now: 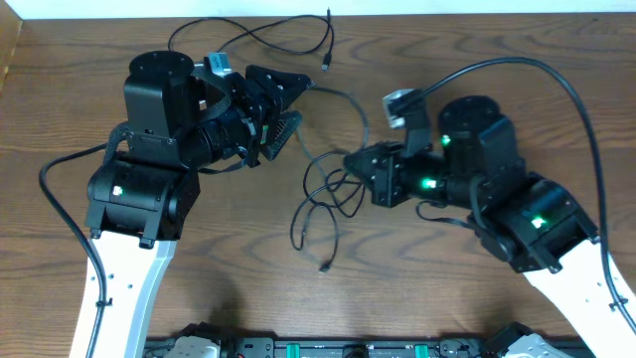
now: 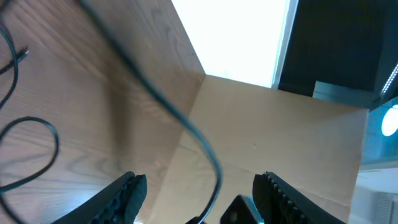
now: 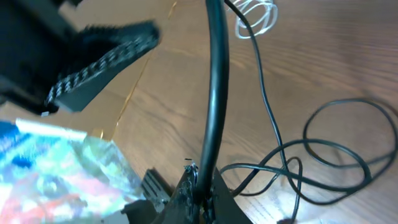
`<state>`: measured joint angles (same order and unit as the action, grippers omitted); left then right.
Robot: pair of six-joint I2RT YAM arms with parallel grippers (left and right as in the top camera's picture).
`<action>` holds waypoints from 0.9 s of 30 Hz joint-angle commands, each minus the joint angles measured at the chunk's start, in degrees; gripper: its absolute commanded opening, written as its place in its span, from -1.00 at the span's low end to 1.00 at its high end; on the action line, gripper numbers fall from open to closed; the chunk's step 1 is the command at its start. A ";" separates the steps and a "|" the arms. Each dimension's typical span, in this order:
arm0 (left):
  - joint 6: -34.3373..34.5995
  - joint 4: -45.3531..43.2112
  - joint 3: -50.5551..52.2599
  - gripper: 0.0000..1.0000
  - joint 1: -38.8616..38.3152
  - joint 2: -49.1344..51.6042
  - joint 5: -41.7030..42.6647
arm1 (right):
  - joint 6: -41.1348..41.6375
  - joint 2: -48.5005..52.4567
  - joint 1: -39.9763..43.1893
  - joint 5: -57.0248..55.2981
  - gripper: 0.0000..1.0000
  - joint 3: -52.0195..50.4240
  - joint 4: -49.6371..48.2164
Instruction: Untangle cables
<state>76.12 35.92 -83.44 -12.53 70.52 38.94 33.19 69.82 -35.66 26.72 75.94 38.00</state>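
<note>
A tangle of thin black cords [image 1: 328, 196] lies on the brown wooden tabletop [image 1: 238, 249] between the arms. The right end effector [image 1: 352, 161] is clamped tight on one strand. Farther back, the left end effector [image 1: 295, 102] gapes wide, a cord passing between its fingers.

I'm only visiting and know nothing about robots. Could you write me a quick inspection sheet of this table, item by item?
Surface: wooden table, grain showing.
Job's things: thin black cords looped in a tangle mid-table; another black cord near the far edge; a white cord coiled, seen from the right wrist.
Clutter: a crinkly, colourful plastic bag, seen from the right wrist.
Pincers: left pincer open, a cord running between its fingers; right pincer shut on one of the black cords.
Cables: thick arm cables arch off both arms.
Surroundings: bright white area beyond the table's far edge.
</note>
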 commanded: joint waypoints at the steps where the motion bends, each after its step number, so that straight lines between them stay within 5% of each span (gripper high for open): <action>1: 1.11 -0.26 -0.42 0.22 -0.17 0.22 0.74 | -4.37 1.33 -2.25 -0.24 -0.98 0.13 -0.85; 15: -1.90 2.60 -0.35 0.10 -0.17 1.25 -4.66 | -10.84 1.77 -4.68 2.82 -0.98 0.13 -4.07; 27: -1.29 -1.36 -0.33 0.04 -0.11 2.25 2.64 | -11.17 1.77 -4.90 -0.74 -0.98 0.13 -2.91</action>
<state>75.11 35.66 -83.44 -12.58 72.77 37.98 23.22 71.75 -40.32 27.18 75.94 35.11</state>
